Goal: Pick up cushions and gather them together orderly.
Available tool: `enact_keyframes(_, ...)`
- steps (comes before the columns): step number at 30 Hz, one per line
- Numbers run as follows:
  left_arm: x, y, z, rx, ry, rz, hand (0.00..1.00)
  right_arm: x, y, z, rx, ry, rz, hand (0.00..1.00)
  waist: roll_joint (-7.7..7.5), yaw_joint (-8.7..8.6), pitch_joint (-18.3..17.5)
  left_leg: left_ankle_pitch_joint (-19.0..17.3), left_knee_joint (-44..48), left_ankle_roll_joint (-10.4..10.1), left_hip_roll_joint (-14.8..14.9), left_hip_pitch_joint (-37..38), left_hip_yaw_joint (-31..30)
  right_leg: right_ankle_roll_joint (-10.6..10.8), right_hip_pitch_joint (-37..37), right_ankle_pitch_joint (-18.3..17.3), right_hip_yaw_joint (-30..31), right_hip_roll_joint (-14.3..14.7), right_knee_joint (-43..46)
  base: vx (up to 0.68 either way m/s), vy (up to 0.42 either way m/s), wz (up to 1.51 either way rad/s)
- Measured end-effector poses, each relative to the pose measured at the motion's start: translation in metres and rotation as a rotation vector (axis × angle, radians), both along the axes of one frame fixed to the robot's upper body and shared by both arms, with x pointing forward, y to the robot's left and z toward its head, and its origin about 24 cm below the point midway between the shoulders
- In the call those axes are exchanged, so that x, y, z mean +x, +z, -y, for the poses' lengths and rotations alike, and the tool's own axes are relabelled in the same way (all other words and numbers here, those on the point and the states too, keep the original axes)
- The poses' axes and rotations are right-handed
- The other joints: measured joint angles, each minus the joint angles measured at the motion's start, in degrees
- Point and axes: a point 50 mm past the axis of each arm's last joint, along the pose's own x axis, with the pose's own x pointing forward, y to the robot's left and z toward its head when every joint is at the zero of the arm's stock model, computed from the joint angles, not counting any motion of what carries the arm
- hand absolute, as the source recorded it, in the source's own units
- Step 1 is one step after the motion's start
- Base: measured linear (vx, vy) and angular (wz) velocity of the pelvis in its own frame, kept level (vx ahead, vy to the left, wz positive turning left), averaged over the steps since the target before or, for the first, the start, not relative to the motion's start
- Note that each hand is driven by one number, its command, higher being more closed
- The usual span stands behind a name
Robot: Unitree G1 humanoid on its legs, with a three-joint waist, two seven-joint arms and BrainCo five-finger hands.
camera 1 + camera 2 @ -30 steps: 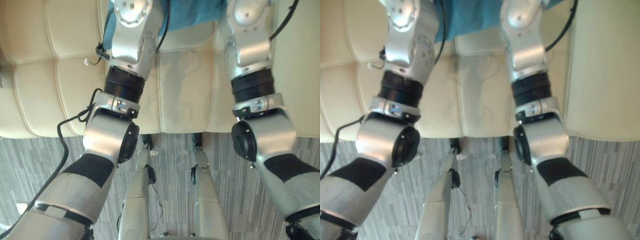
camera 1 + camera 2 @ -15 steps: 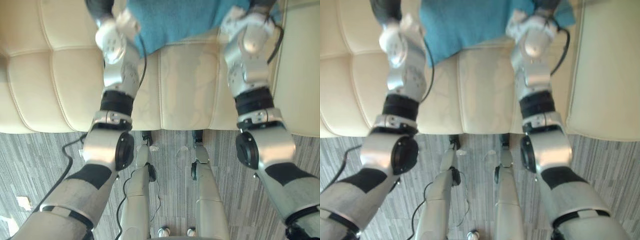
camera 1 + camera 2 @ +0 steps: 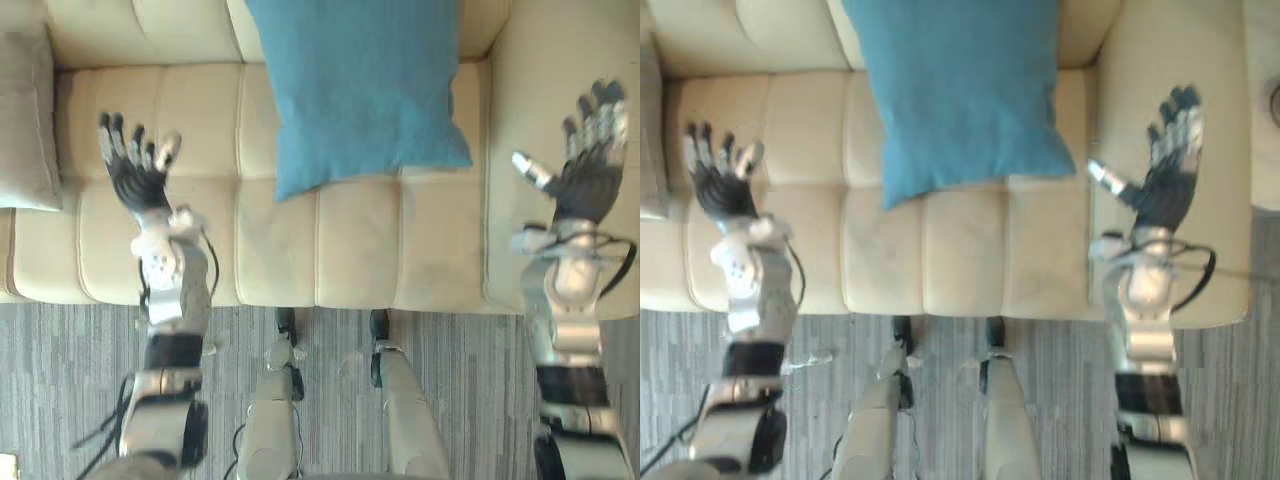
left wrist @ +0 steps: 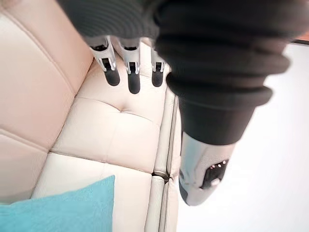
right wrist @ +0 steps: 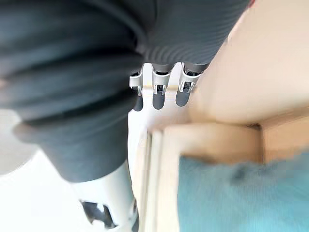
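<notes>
Teal cushion (image 3: 360, 90), plain cloth with pointed corners, lies on the middle of the cream tufted sofa (image 3: 350, 250), its far end toward the sofa's backrest, and a beige-grey cushion (image 3: 25, 120) sits at the sofa's left end. The left hand (image 3: 135, 175) hovers over the sofa's seat between the two cushions, fingers straight and spread, holding nothing. The right hand (image 3: 585, 165) is over the sofa's right armrest, likewise spread wide and empty, apart from the teal cushion.

Teal cushion (image 3: 355, 85) centred, grey cushion (image 3: 25, 120) far left
</notes>
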Motion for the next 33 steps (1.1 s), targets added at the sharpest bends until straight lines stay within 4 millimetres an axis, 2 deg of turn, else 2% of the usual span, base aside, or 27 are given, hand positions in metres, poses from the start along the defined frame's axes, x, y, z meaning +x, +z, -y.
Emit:
enact_keyframes(1,-0.013,-0.029,0.009,-0.002,-0.042,-0.096,0.00,-0.009,-0.028,-0.003,0.026,0.013,-0.100,0.00,-0.58,-0.06,-1.3,-0.7,0.4,-0.1,0.0,1.4,-0.4,0.0,2.0,-0.4,-0.4,-0.1,-0.6,0.11,-0.017,0.08)
enact_keyframes(2,-0.022,-0.048,0.014,0.003,-0.071,-0.165,0.00,-0.015,-0.048,-0.006,0.047,0.024,-0.173,0.00,-1.27,-0.11,-2.1,-1.5,1.1,-0.2,0.0,2.5,-0.4,-0.1,3.4,-0.6,-0.5,-0.1,-0.7,0.13,-0.015,0.04)
enact_keyframes(4,-0.048,-0.096,0.024,0.046,-0.142,-0.366,0.00,-0.033,-0.104,-0.012,0.097,0.038,-0.397,0.00,-2.75,-0.04,-4.1,-3.3,2.0,-0.4,0.0,6.4,-0.3,-0.1,8.2,-1.6,-0.6,-0.2,-1.7,0.13,-0.005,0.02)
enact_keyframes(5,-0.066,-0.127,0.029,0.056,-0.177,-0.507,0.00,-0.048,-0.142,-0.016,0.140,0.039,-0.554,0.00,-3.19,0.01,-6.7,-4.6,2.8,-0.5,0.0,8.1,-0.3,-0.2,10.7,-2.0,-0.8,-0.3,-2.9,0.09,0.009,0.02)
enact_keyframes(7,-0.082,-0.152,0.033,0.056,-0.199,-0.624,0.00,-0.063,-0.172,-0.019,0.165,0.038,-0.693,0.00,-3.07,0.10,-8.6,-5.5,3.5,-0.4,0.0,9.6,-0.3,-0.2,13.1,-2.1,-1.0,-0.5,-4.1,0.08,0.030,-0.01)
enact_keyframes(8,-0.099,-0.177,0.035,0.045,-0.216,-0.743,0.00,-0.080,-0.201,-0.023,0.202,0.034,-0.826,0.00,-2.79,0.13,-10.6,-6.4,3.6,-0.3,0.0,11.1,-0.2,-0.2,15.2,-2.1,-1.1,-0.6,-5.3,0.06,0.038,-0.02)
enact_keyframes(10,-0.125,-0.208,0.037,0.006,-0.231,-0.914,0.00,-0.102,-0.235,-0.030,0.270,0.026,-0.996,0.00,-2.21,0.26,-13.1,-7.4,3.4,-0.1,0.1,13.4,0.0,-0.2,17.6,-2.1,-1.1,-0.6,-7.0,0.03,0.034,-0.06)
enact_keyframes(12,-0.151,-0.233,0.040,-0.021,-0.251,-1.074,0.00,-0.125,-0.262,-0.038,0.324,0.012,-1.149,0.00,-1.60,0.48,-15.0,-7.8,2.5,-0.5,0.2,15.6,0.7,-0.1,19.9,-2.4,-1.0,-0.6,-8.6,0.04,0.031,-0.13)
enact_keyframes(14,-0.173,-0.251,0.044,-0.028,-0.279,-1.209,0.00,-0.146,-0.281,-0.045,0.352,0.000,-1.275,0.00,-0.92,0.54,-16.5,-7.8,1.2,-0.5,0.2,17.7,1.2,0.2,21.9,-1.9,-1.0,-0.6,-10.3,0.05,0.024,-0.11)
enact_keyframes(16,-0.180,-0.257,0.044,-0.026,-0.294,-1.259,0.00,-0.160,-0.292,-0.049,0.394,-0.020,-1.349,0.00,-0.51,0.69,-17.1,-7.8,0.3,-0.6,0.2,19.5,1.2,0.2,24.1,-1.6,-1.1,-0.4,-11.8,0.05,0.013,-0.02)
enact_keyframes(20,-0.193,-0.264,0.037,-0.024,-0.286,-1.341,0.00,-0.178,-0.302,-0.042,0.407,-0.070,-1.442,0.00,-0.99,0.90,-18.5,-7.7,-2.3,-0.6,-0.1,23.3,1.3,0.4,28.0,-0.5,-1.2,-0.5,-14.6,0.07,0.015,-0.01)
enact_keyframes(25,-0.200,-0.269,0.032,-0.040,-0.279,-1.396,0.00,-0.188,-0.309,-0.041,0.457,-0.107,-1.497,0.00,-1.07,0.93,-19.4,-7.1,-3.4,-0.5,-0.8,24.1,1.6,0.8,29.2,0.7,-0.4,-0.9,-17.1,0.11,0.019,-0.06)
enact_keyframes(27,-0.198,-0.269,0.033,-0.041,-0.283,-1.396,0.00,-0.182,-0.308,-0.042,0.460,-0.103,-1.491,0.00,-1.29,0.93,-19.0,-7.3,-3.4,-0.5,-0.8,24.3,2.2,1.0,29.5,1.2,0.1,-0.9,-17.6,0.07,0.019,-0.15)
enact_keyframes(28,-0.191,-0.268,0.033,-0.032,-0.286,-1.382,0.00,-0.176,-0.307,-0.044,0.454,-0.088,-1.479,0.00,-1.39,1.35,-17.7,-7.5,-3.3,-0.4,-0.8,25.0,3.3,1.1,29.4,1.4,1.2,-0.7,-17.1,0.03,0.020,-0.43)
enact_keyframes(31,-0.173,-0.264,0.036,0.006,-0.310,-1.355,0.00,-0.132,-0.297,-0.055,0.389,0.004,-1.397,0.00,-1.61,1.55,-14.2,-8.7,0.3,0.1,0.2,22.4,6.0,1.8,23.9,3.1,2.5,0.3,-11.0,-0.07,0.002,-0.51)
enact_keyframes(33,-0.157,-0.259,0.041,0.022,-0.329,-1.316,0.00,-0.120,-0.292,-0.060,0.384,0.022,-1.359,0.00,-1.98,1.93,-13.7,-10.3,4.8,1.4,0.8,19.1,7.6,2.7,20.6,5.0,1.6,0.2,-8.5,-0.13,0.000,-0.37)
